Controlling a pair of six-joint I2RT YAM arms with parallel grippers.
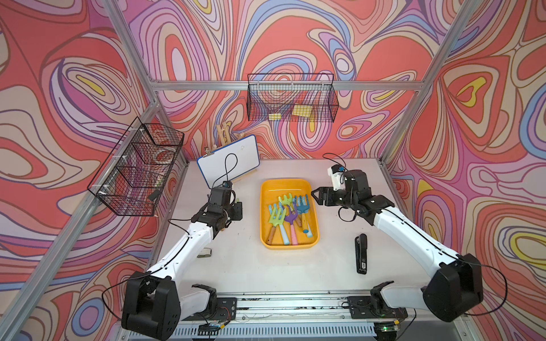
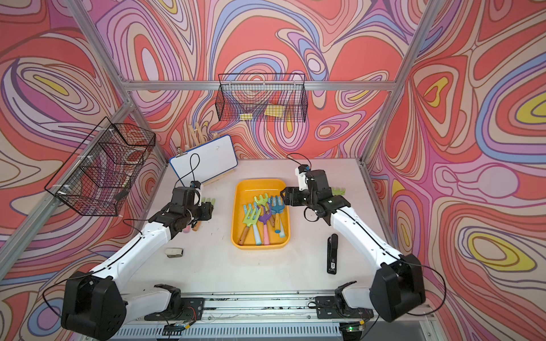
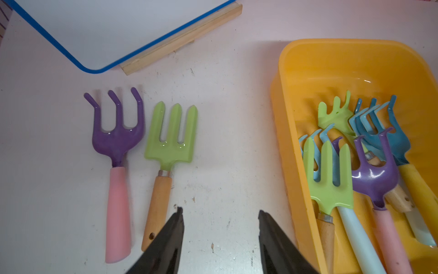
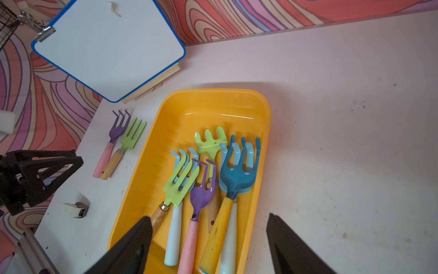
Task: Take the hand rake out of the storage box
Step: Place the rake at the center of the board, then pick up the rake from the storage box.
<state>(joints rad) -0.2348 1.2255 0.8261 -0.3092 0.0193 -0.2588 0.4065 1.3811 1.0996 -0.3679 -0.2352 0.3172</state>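
Storage box (image 1: 285, 187), yellow-orange, mid-table, holds heaped hand tools, among them a purple rake (image 4: 201, 197), a blue rake (image 4: 237, 175) and a green fork (image 4: 181, 182). Right gripper (image 4: 209, 216) at the box's right rim, jaws wide, empty. Left gripper (image 3: 220, 211) over bare table left of the box, jaws parted, empty; pink-handled rake (image 3: 117, 132) and wooden-handled fork (image 3: 171, 140) lie side by side nearby.

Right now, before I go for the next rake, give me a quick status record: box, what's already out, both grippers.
storage box: yellow tray mid-table, several rakes and forks overlapping inside
out of box: purple rake and green fork, side by side on the table
left gripper: open, empty, above bare table between green fork and box
right gripper: open, empty, at the box rim, facing its contents
left to do: more tools in box
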